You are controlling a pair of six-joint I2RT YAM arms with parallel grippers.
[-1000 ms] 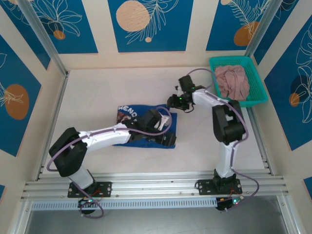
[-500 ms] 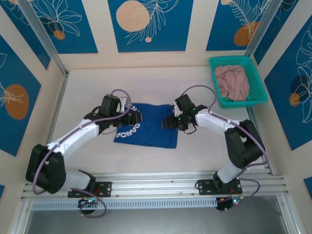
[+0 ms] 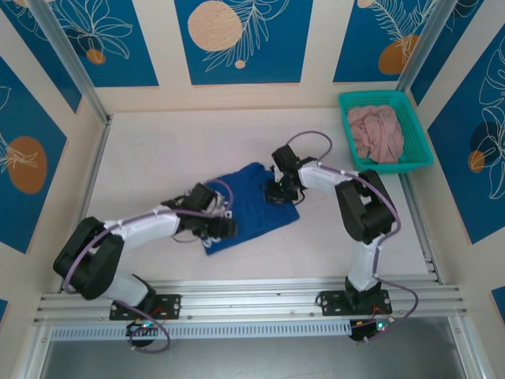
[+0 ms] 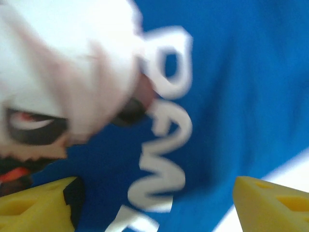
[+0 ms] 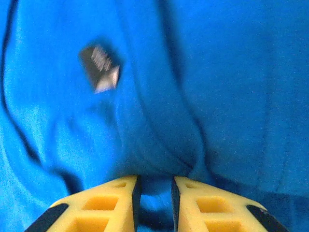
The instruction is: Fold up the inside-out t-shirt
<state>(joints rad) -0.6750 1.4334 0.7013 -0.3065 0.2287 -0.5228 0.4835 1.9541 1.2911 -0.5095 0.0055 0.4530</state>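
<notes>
1. Nearest the arm bases, the left fingers (image 4: pixel 270 203) are spread wide and grip nothing. They hang over the near-left corner of the inside-out t-shirt (image 3: pixel 251 204), just above its white lettering (image 4: pixel 164 145). They probably need to straddle the hem and close on every layer before any lift.
2. The t-shirt lies rumpled and askew in the middle of the bench (image 3: pixel 158 150) (both wrist views are blurred, so its edges are hard to read).
3. Farther out, at the shirt's far-right side, the right fingers (image 5: pixel 203 208) are nearly pressed together. They are still a little open over the blue cloth, near the sewn label (image 5: pixel 100 67). There is no bite yet, so any pull should wait.
4. The fold should go best if both arms carry their corners level, so the cloth does not twist.
5. At the far right, well apart, the teal basket (image 3: pixel 418 150) holds a dusty-pink garment (image 3: pixel 377 133), which needs no handling.
</notes>
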